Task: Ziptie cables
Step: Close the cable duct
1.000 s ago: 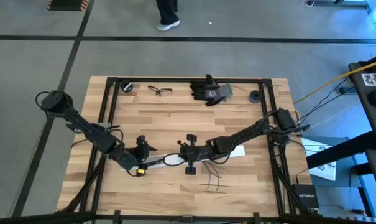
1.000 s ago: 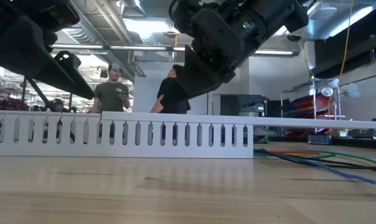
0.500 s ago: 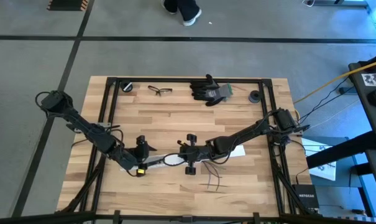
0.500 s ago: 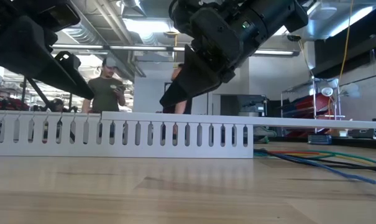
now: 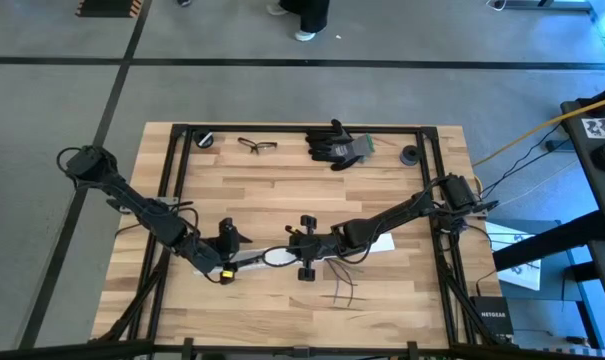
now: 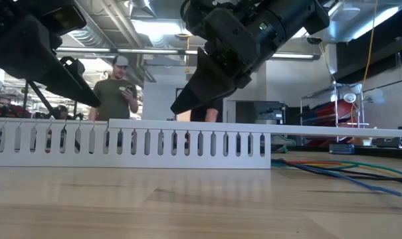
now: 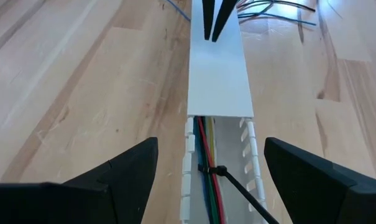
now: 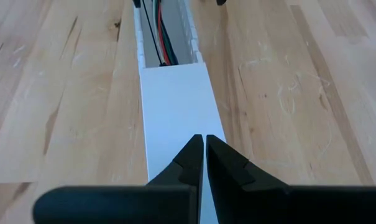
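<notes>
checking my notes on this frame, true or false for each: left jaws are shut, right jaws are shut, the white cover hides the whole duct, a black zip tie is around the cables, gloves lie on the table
1. The left gripper has shut jaws. False: they stand wide open.
2. The right gripper has shut jaws. True.
3. The white cover hides the whole slotted duct. False: one stretch is uncovered.
4. A black zip tie circles the cables in the duct. True.
5. Black gloves lie on the table. True.

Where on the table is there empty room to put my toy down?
Bare wood lies between the glasses and gloves at the far edge and the arms, and along the near edge left of the loose cables. The middle is crowded: the left gripper, the right gripper and the white cable duct.
</notes>
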Action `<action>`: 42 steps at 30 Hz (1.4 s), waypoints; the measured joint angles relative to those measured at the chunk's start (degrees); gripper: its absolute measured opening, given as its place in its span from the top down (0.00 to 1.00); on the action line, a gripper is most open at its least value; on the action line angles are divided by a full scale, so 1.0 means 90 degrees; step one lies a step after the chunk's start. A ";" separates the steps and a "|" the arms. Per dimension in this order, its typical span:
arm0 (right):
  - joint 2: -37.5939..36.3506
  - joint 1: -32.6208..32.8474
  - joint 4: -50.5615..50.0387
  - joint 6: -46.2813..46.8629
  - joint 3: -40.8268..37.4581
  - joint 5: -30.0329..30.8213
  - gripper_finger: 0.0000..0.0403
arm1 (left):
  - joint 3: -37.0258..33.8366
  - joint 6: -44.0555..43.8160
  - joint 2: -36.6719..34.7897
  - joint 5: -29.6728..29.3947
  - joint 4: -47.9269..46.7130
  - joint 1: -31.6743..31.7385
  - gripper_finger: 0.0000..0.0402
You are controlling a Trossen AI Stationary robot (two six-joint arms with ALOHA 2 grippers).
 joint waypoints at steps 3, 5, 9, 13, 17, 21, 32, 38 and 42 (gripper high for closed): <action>0.0000 0.0000 0.0000 0.0000 0.0000 0.0000 0.99 | 0.0000 -0.0007 0.0000 0.0000 -0.0005 0.0000 0.30; 0.0000 0.0000 0.0000 0.0000 0.0000 0.0000 0.99 | 0.0000 0.0010 0.0000 0.0000 -0.0005 0.0000 0.30; 0.0000 0.0000 0.0000 0.0000 0.0000 0.0000 0.99 | 0.0000 -0.0009 0.0000 -0.0099 -0.0005 0.0047 0.30; 0.0000 0.0000 0.0000 0.0000 0.0000 0.0000 0.99 | 0.0000 -0.0030 0.0000 -0.0115 -0.0007 0.0112 0.30; 0.0000 0.0000 0.0000 0.0000 0.0000 0.0000 0.99 | 0.0000 -0.0144 0.0000 -0.0114 -0.0007 0.0109 0.30; 0.0000 0.0000 0.0000 0.0000 0.0000 0.0000 0.99 | 0.0000 -0.0203 0.0002 -0.0114 -0.0010 0.0109 0.30; 0.0000 0.0000 0.0000 -0.0001 0.0000 0.0000 0.99 | 0.0000 -0.0378 0.0002 -0.0112 -0.0024 0.0100 0.30; 0.0000 0.0000 0.0000 -0.0001 0.0002 0.0000 0.99 | 0.0076 -0.0282 -0.0003 -0.0112 -0.0038 -0.0055 0.30; 0.0000 0.0000 0.0002 0.0000 0.0002 0.0000 0.99 | 0.0311 -0.0030 -0.0167 -0.0111 -0.0060 -0.0209 0.30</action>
